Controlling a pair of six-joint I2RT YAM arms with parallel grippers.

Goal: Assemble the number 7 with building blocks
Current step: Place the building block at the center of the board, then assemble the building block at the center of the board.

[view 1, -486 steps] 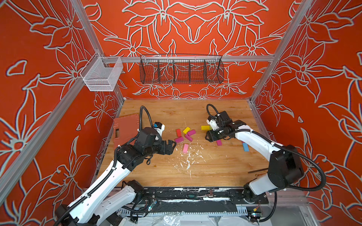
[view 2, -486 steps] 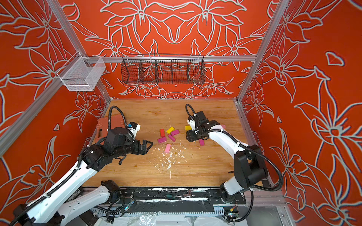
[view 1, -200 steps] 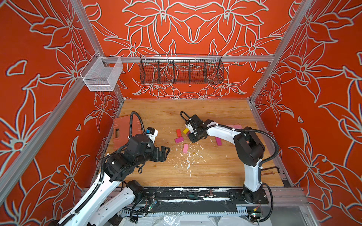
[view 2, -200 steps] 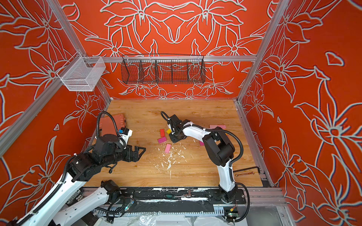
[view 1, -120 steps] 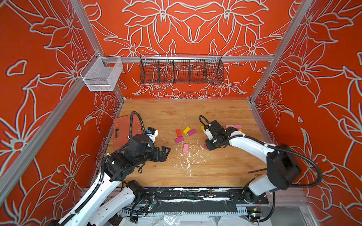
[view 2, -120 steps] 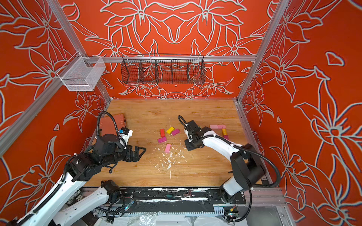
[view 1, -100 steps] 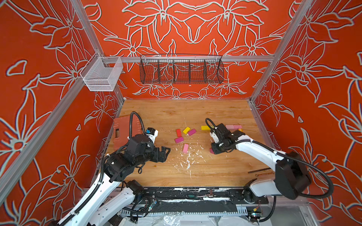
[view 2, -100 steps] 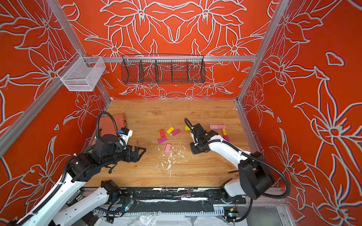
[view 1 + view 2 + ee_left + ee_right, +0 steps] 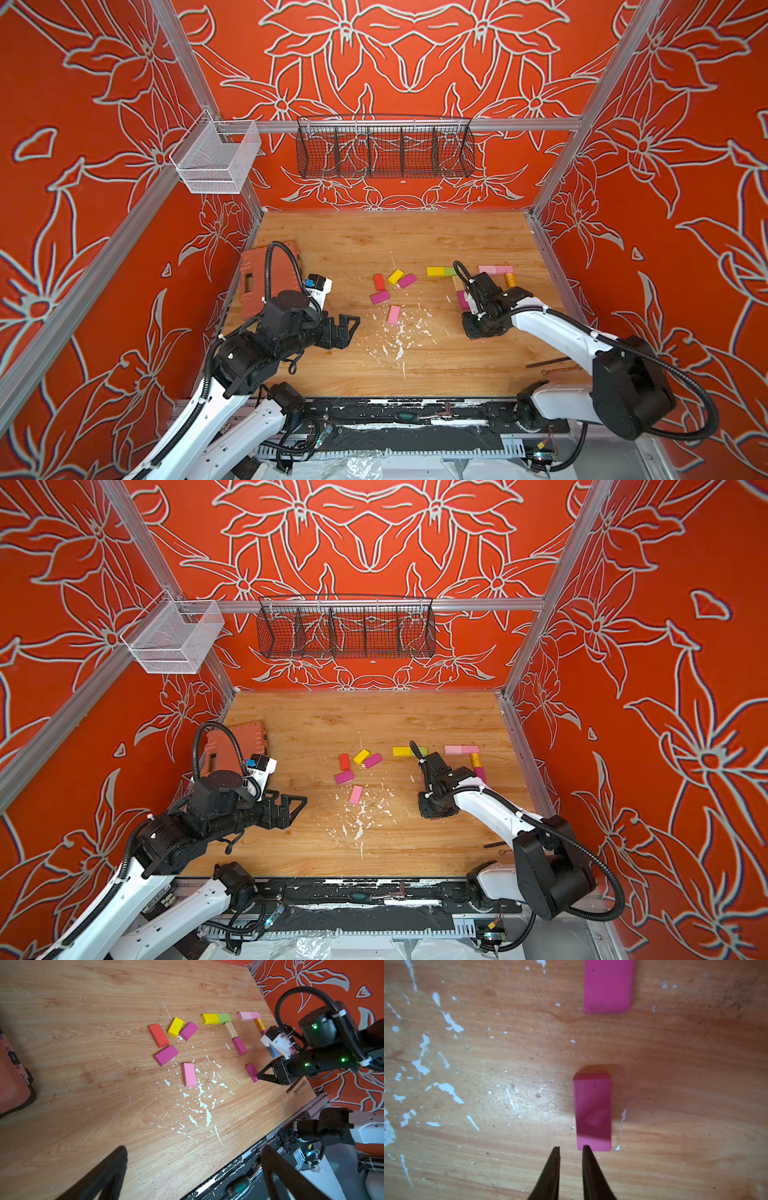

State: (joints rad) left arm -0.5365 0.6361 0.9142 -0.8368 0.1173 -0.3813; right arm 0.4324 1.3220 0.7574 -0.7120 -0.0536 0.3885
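Two empty grippers: right gripper [image 9: 571,1148] fingers nearly together, one tip touching the end of a magenta block [image 9: 592,1111] lying flat, a gap short of the 7 [image 9: 230,1030] stem; left gripper [image 9: 351,330] fingers wide apart.

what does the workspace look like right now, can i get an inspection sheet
surface: wooden table, scattered with white flecks.
job's things: yellow block, green block, wood block and magenta block form a partial 7; a second magenta block lies apart past the stem; pink blocks and an orange block lie beside; five loose blocks at centre.
clutter: tool case by the left arm; two thin metal rods near the right arm.
grippers: left gripper open, empty; right gripper shut, empty, tips at the second magenta block's end.
cables: black corrugated hose loops on each arm.
surroundings: orange floral walls; black wire basket and white mesh basket, nothing seen inside.
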